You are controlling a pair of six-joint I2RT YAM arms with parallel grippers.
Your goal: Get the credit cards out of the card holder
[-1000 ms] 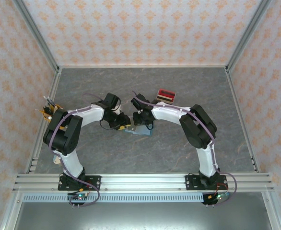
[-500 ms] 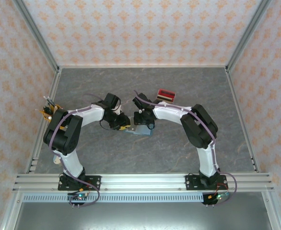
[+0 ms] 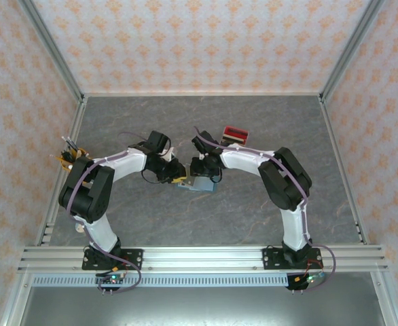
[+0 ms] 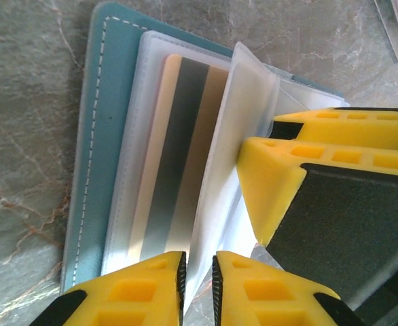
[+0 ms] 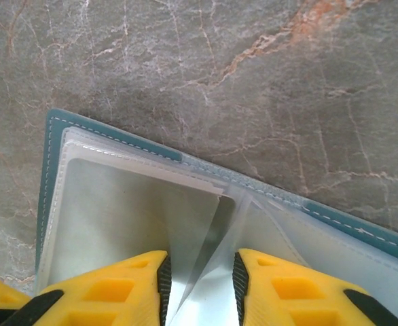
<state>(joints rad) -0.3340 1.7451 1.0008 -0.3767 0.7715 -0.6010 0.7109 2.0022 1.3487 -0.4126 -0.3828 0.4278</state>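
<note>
Left end effector [image 4: 197, 278] part-open around clear sleeve [image 4: 236, 129] of card holder [image 4: 94, 136]; right end effector [image 5: 200, 278] part-open astride sleeve.

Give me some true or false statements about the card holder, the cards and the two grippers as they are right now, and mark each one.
1. The card holder lies open on the table. True.
2. The card holder's cover is red. False: it is teal.
3. A striped card sits inside a clear sleeve of the holder. True.
4. The right gripper has its fingers pressed tight together. False: they stand apart, with a sleeve leaf between them.
5. The left gripper and the right gripper are both at the card holder. True.
</note>
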